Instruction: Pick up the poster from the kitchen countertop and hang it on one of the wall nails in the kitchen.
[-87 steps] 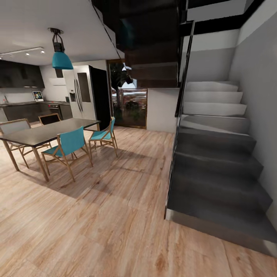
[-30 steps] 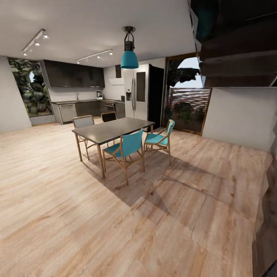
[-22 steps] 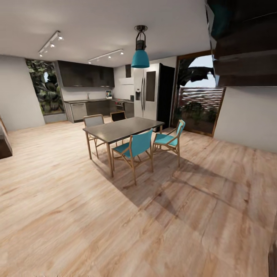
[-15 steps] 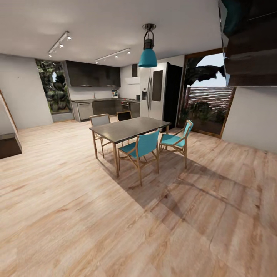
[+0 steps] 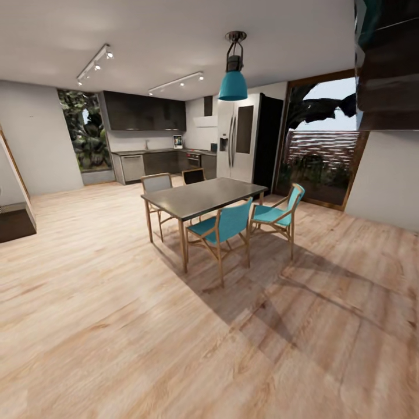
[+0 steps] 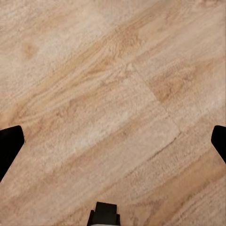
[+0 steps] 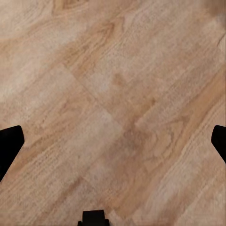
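Observation:
Far across the room, the poster [image 5: 177,141] stands as a small upright rectangle against the kitchen's back wall, on the grey kitchen countertop [image 5: 152,152] above dark cabinet fronts. At this distance no wall nail can be made out on the pale walls. In the left wrist view, my left gripper [image 6: 113,143] is open over bare wooden floor, its dark fingertips [image 6: 9,146] at the picture's edges. My right gripper [image 7: 113,143] is open the same way above the floorboards, with nothing between its fingers.
A dark dining table [image 5: 203,196] with teal chairs [image 5: 228,226] stands between me and the kitchen, under a teal pendant lamp [image 5: 233,86]. A steel fridge [image 5: 241,139] is behind it, and a low dark block [image 5: 14,222] sits at the left. Wide wooden floor [image 5: 87,244] runs left of the table.
The head view has swung left: the staircase has left the picture and the kitchen, table and fridge have slid rightward in the picture. That is camera motion; nothing in the room itself moved.

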Motion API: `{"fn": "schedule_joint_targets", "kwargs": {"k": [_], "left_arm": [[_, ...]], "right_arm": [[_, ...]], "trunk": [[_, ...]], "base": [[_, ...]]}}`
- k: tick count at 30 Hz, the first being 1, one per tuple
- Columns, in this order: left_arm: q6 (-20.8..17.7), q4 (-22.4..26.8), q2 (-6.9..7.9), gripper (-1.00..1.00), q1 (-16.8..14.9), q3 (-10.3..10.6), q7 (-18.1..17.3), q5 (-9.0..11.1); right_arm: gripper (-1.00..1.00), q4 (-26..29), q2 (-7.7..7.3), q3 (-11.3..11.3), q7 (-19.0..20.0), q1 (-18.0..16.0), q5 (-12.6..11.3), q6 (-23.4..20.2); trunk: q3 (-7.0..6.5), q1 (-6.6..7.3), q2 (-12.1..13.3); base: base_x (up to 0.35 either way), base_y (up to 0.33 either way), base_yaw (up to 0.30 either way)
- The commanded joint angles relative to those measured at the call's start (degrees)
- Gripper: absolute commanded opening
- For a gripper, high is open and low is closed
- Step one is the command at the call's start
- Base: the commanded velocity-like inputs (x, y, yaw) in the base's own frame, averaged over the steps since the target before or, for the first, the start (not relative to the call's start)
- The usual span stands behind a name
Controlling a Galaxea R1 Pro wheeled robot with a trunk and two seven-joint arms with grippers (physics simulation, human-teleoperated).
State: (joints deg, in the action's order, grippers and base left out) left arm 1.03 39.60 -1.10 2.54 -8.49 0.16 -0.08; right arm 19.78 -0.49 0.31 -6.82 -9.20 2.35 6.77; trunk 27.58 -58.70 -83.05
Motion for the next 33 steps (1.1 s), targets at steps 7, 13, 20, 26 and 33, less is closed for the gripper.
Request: {"fn": "schedule_joint_targets", "kwargs": {"k": [7, 13, 20, 26, 33], "left_arm": [[0.0, 0.0, -0.05, 1.00, 0.0, -0.1, 0.0, 0.0], [0.0, 0.0, -0.05, 1.00, 0.0, -0.1, 0.0, 0.0], [0.0, 0.0, -0.05, 1.00, 0.0, -0.1, 0.0, 0.0], [0.1, 0.0, -0.10, 1.00, 0.0, -0.1, 0.1, 0.0], [0.1, 0.0, -0.11, 1.00, 0.0, -0.1, 0.1, 0.0]], "right_arm": [[1.00, -0.1, 0.13, 0.0, -0.4, 0.0, 0.2, 0.2], [1.00, 0.0, 0.14, 0.0, -0.5, 0.0, 0.2, 0.3], [1.00, 0.0, 0.14, 0.1, -0.5, 0.0, 0.2, 0.3], [1.00, 0.1, 0.06, 0.0, -0.5, 0.0, 0.2, 0.4], [1.00, 0.1, 0.05, -0.1, -0.5, 0.0, 0.2, 5.1]], "trunk": [[0.30, -0.03, 0.0], [0.55, -0.03, 0.0], [0.85, -0.03, 0.0], [1.12, -0.03, 0.0], [1.45, -0.03, 0.0]], "base": [[0.240, 0.206, 0.171], [0.251, 0.226, 0.243], [0.268, 0.239, 0.251], [0.276, 0.237, 0.248], [0.282, 0.234, 0.234]]}}
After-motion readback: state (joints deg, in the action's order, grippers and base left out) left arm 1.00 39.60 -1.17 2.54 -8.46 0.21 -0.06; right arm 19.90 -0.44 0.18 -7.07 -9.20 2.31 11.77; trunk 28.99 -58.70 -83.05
